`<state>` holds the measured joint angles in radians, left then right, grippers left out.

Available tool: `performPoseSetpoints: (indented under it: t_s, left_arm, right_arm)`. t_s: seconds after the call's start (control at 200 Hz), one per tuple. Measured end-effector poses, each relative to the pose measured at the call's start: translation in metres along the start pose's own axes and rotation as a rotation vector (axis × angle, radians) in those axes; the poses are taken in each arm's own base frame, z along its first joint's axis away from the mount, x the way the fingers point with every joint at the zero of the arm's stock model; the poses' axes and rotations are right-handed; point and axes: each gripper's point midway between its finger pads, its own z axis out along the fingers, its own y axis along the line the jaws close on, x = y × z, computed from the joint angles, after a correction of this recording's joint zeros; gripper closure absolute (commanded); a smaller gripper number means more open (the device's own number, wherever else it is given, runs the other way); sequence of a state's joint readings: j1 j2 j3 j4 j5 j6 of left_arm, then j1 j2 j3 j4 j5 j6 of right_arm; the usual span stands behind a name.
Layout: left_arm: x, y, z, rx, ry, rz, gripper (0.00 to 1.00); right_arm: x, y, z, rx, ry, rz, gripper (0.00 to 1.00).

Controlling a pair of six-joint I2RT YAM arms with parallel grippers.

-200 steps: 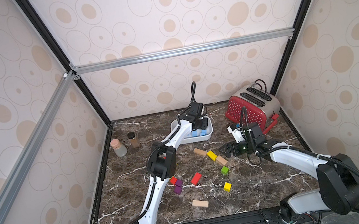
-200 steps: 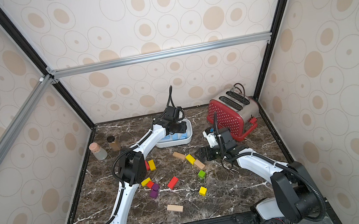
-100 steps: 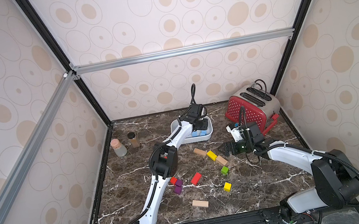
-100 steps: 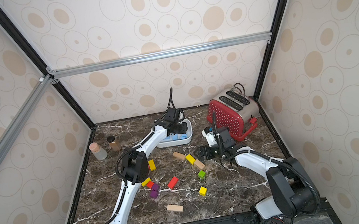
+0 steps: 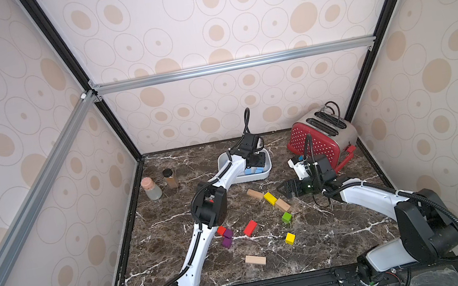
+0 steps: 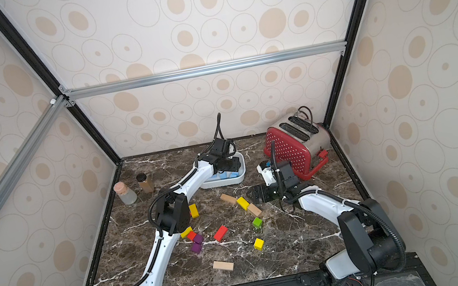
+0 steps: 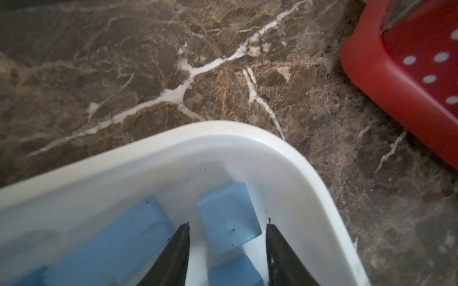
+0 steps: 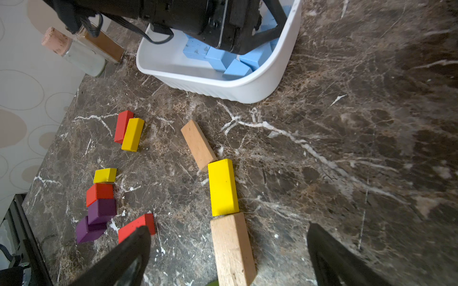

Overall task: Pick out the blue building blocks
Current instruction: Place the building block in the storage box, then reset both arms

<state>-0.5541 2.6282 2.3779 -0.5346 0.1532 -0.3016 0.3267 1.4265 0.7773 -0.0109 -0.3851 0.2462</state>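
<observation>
blue building blocks [image 7: 229, 215] are gathered in the white tub [image 7: 297, 158] at the back of the bench [image 5: 172, 224], near the red toaster [image 5: 321, 140]. in the right wrist view several cubes and at least one longer piece lie packed close together toward one end of the tub. the left tool [image 7: 228, 225] hangs low inside the tub with its jaws parted. one blue cube lies on the tub floor between the two tips with a small gap at each side, so this tool pinches nothing. i judge this is the dropping-off step, with the arm stretched far so that a block lands within the walls and does not roll out. the right tool [image 8: 229, 229] hovers over the middle of the bench with its jaws spread wide and empty, above a tan wooden bar [image 8: 233, 247] which meets a yellow bar [image 8: 223, 188] end to end. probably it waits there so that it does not cross the left arm. the other colours stay on the bench because the task does not ask for them: purple cubes [image 8: 99, 215], red blocks [image 8: 136, 226], a green cube [image 5: 286, 217], and more yellow and tan pieces. as far as these views show, no blue block lies loose among them, so the sorting seems nearly done. next the left tool should rise straight up, because its tips are close to the tub wall and could drag the tub.
</observation>
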Motion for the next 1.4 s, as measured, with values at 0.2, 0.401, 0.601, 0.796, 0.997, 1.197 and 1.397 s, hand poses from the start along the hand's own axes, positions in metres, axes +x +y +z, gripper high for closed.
performPoseSetpoints:
  t_s: [0.2,0.401,0.601,0.796,0.997,1.197,1.397]
  left_arm:
    - [0.001,0.0,0.0,0.0,0.005,-0.007,0.25]
    - [0.0,0.001,-0.007,-0.004,0.01,-0.011,0.05]
    - [-0.025,-0.007,-0.049,0.006,-0.044,-0.007,0.01]
    - [-0.058,-0.019,-0.111,0.027,-0.143,0.001,0.01]
    - [-0.052,-0.013,-0.167,-0.021,-0.187,0.018,0.01]
    - [-0.041,0.006,-0.233,-0.136,-0.267,0.045,0.01]
    - [-0.017,0.033,-0.287,-0.276,-0.34,0.068,0.01]
  right_arm:
    - [-0.001,0.001,0.0,-0.001,-0.001,-0.001,0.0]
    - [-0.006,0.003,-0.003,-0.001,0.002,-0.007,0.0]
    - [-0.027,0.015,-0.019,-0.017,-0.049,-0.045,0.0]
    - [-0.039,0.025,-0.034,-0.03,-0.092,-0.065,0.0]
    - [-0.049,0.036,-0.056,-0.035,-0.147,-0.087,0.0]
    - [-0.06,0.04,-0.075,-0.014,-0.207,-0.111,0.0]
    - [-0.063,0.028,-0.078,0.064,-0.228,-0.125,0.0]
